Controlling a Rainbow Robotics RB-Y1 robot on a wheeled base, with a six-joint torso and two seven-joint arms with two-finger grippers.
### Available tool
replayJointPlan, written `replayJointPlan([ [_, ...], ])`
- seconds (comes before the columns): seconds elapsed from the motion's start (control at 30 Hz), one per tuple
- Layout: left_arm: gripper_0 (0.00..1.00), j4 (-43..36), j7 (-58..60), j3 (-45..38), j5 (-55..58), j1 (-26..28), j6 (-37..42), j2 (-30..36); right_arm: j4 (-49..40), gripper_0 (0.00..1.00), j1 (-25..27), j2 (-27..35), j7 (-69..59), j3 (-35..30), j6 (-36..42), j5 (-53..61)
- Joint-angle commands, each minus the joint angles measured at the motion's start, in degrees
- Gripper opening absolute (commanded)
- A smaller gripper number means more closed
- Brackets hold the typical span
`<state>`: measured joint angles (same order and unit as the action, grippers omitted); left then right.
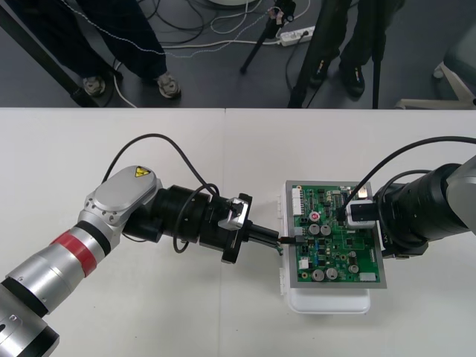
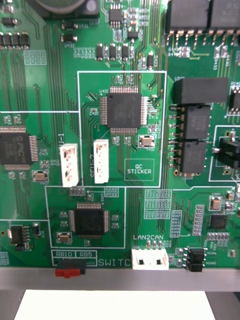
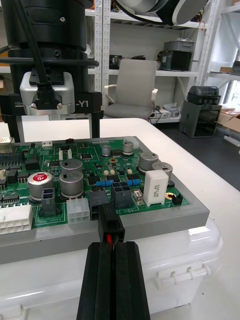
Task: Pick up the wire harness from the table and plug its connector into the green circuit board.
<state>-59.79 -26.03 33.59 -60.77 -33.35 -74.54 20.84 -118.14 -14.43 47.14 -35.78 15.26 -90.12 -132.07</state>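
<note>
Left gripper (image 3: 113, 252) is closed narrow on the wire harness (image 3: 110, 231). It holds the harness by its wires, just behind the small black plug (image 3: 111, 220), and a red wire (image 3: 107, 240) is seen between the two black fingers (image 3: 131, 280). The plug lies across the grey frame (image 3: 165, 220) at the middle of the left edge of the green circuit board (image 1: 338, 256). Its front end meets a black socket (image 3: 99, 197) at that edge, but I cannot tell if it is fully inside. Just beside this socket stands a white socket (image 3: 77, 212) with nothing in it. The board sits inside the grey frame, on top of a white plastic base (image 1: 327, 301), which stands in the right half of the table (image 1: 149, 126). Right gripper (image 3: 56, 136) is over the right edge of the board, with its fingers wide apart and nothing between them.
</note>
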Motion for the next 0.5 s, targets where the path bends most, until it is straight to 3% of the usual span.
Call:
replayJointPlan([
  [0.03,0.00,-2.61,1.69,1.31,0.04,0.66,0.01,0.25,-1.13,1.00,-1.22,-2.41,0.71,1.17,0.12,0.50],
  [0.5,0.00,-2.61,1.78,1.31,0.21,0.66,2.38,0.16,-1.13,1.00,-1.22,-2.41,0.62,1.17,0.12,0.59],
])
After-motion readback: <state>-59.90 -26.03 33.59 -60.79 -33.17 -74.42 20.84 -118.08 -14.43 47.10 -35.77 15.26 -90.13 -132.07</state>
